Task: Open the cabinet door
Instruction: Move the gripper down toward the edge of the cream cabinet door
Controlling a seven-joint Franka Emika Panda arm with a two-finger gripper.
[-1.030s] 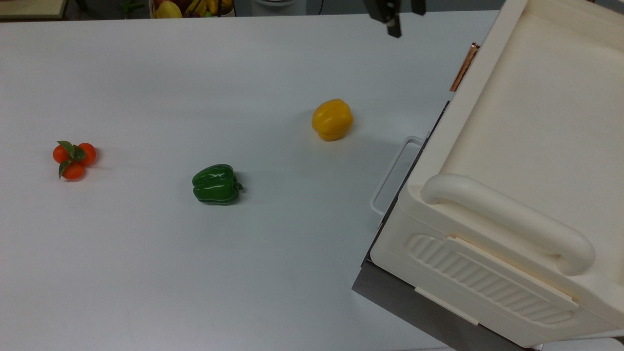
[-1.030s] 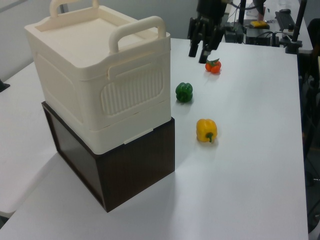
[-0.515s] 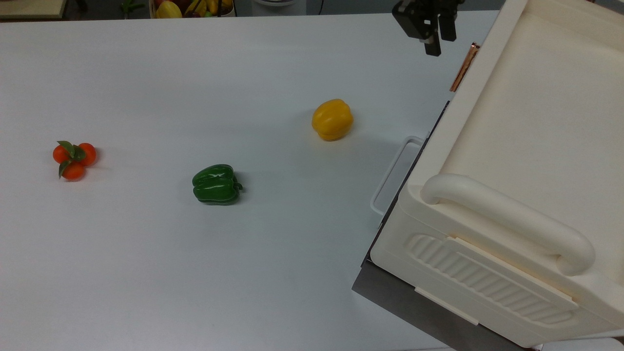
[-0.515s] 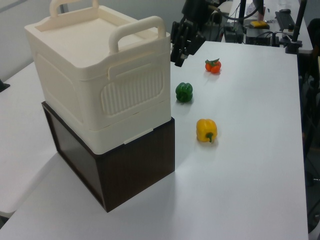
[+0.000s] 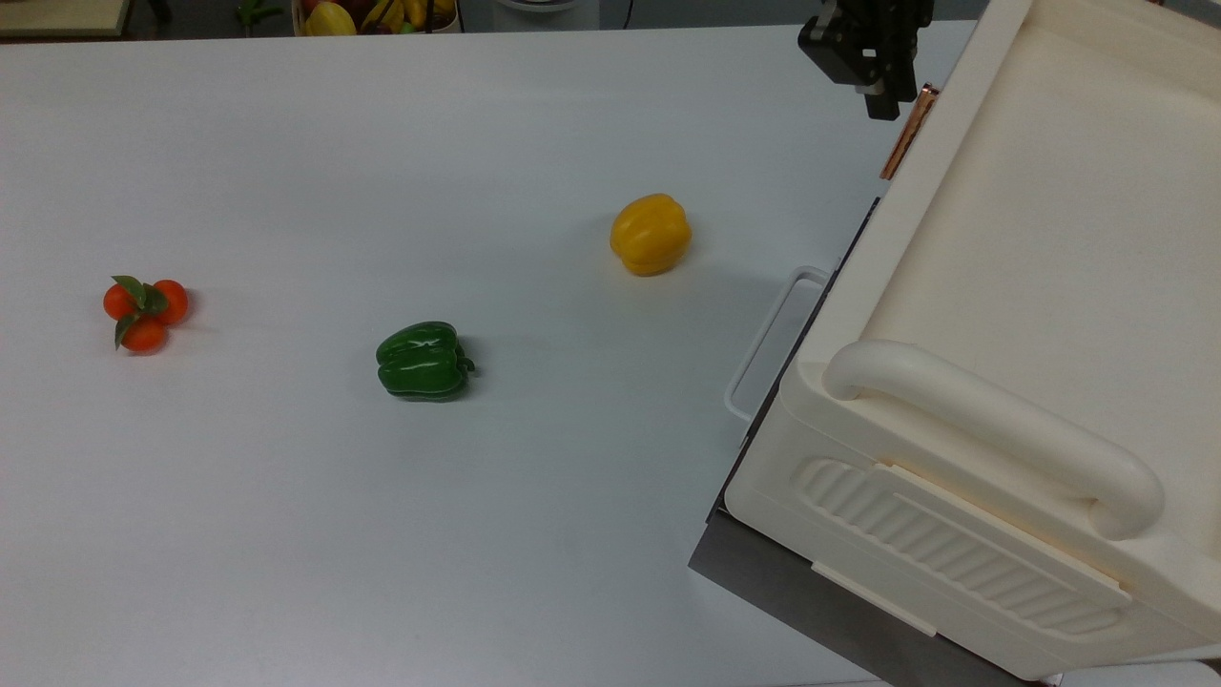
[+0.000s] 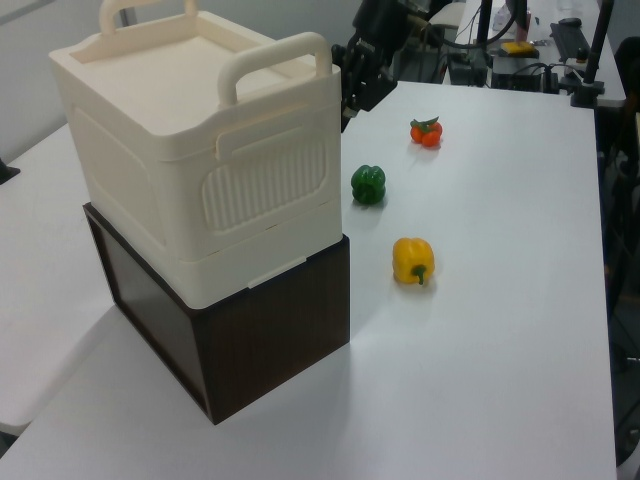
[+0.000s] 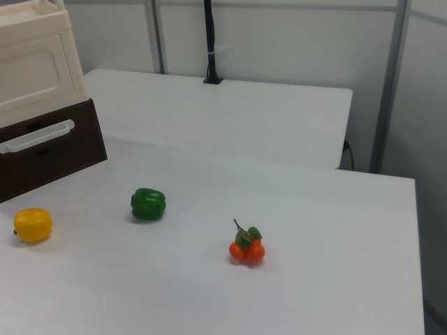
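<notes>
The cream cabinet [image 5: 1030,248] stands on a dark brown box at the top view's right. Its cabinet door [image 7: 31,73] shows in the right view as a flat cream panel with a recessed outline, and it lies flush with the cabinet's front. In the top view the door is edge-on, with its copper bar handle [image 5: 908,134] at the upper corner. My dark gripper [image 5: 887,100] hangs just left of and above that handle, very close to it. The left view has the gripper [image 6: 352,98] at the cabinet's far corner, partly behind the cabinet.
On the white table lie a yellow pepper [image 5: 651,234], a green pepper [image 5: 424,360] and a cluster of oranges [image 5: 145,310]. The brown box [image 6: 270,330] under the cabinet carries a white drawer handle [image 5: 773,339]. A thick cream tube handle [image 5: 992,429] tops the cabinet.
My gripper has moved toward the top view's right and downward, from the table's far edge to just beside the copper handle. The door and the fruit have not moved.
</notes>
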